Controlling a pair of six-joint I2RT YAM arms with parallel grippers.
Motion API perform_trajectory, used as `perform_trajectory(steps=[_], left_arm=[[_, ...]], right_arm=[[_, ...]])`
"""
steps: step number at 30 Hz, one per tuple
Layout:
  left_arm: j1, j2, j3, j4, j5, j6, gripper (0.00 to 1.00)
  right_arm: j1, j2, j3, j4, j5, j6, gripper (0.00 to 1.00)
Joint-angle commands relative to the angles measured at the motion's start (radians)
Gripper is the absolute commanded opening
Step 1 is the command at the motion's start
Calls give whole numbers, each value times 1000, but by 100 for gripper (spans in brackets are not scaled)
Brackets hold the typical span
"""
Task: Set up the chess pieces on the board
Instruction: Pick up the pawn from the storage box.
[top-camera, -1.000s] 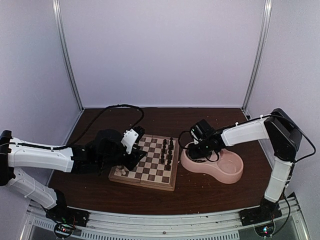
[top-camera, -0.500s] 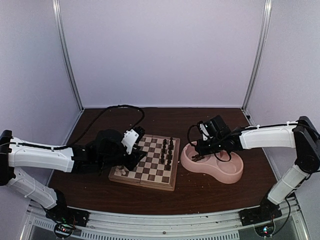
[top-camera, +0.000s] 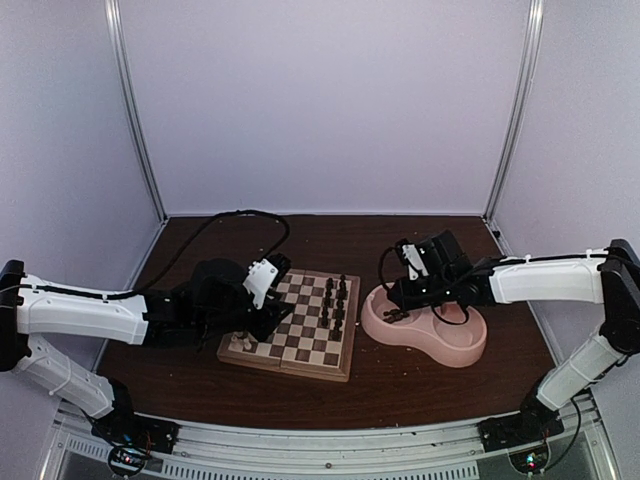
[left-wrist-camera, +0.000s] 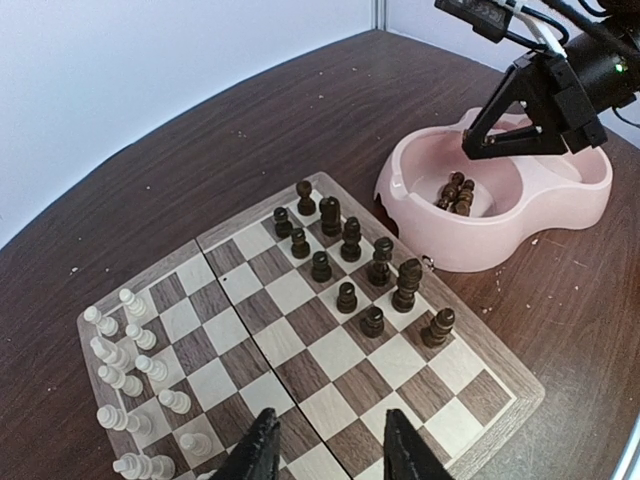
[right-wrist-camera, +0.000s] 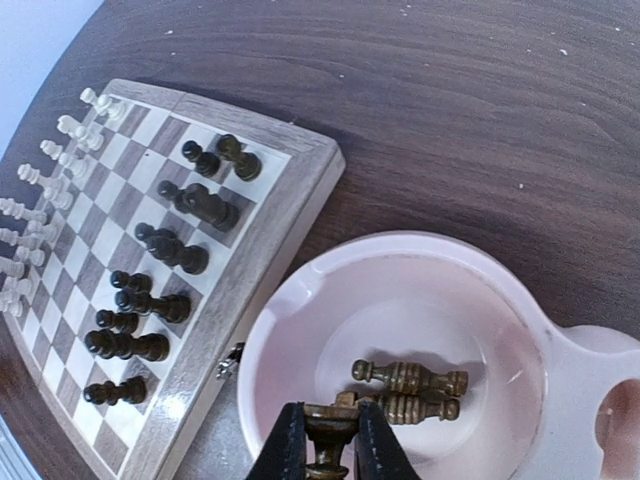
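Between the right fingers (right-wrist-camera: 288, 445) stands a dark ringed chess piece (right-wrist-camera: 330, 430).

High overview, two wrist close-ups, board (top-camera: 300, 345) shared

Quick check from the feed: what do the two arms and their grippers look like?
The left arm and right arm have white rounded links, black joints and black wrist housings. A black cable loops above the left wrist; a second cable curls by the right wrist. The left gripper and right gripper each have two slim black fingers.
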Motion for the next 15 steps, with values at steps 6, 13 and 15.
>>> perform_trajectory(steps=[6,13,15], left_arm=[[20,-13,-7,53,-42,-112,39],[33,-72,-44,70,-45,-124,39],[34,-77,-48,72,-43,-125,39]], right_arm=[[8,-47,-41,169,-295,-22,10],[78,-68,-57,262,-394,-81,8],[100,-74,-66,288,-409,-89,8]])
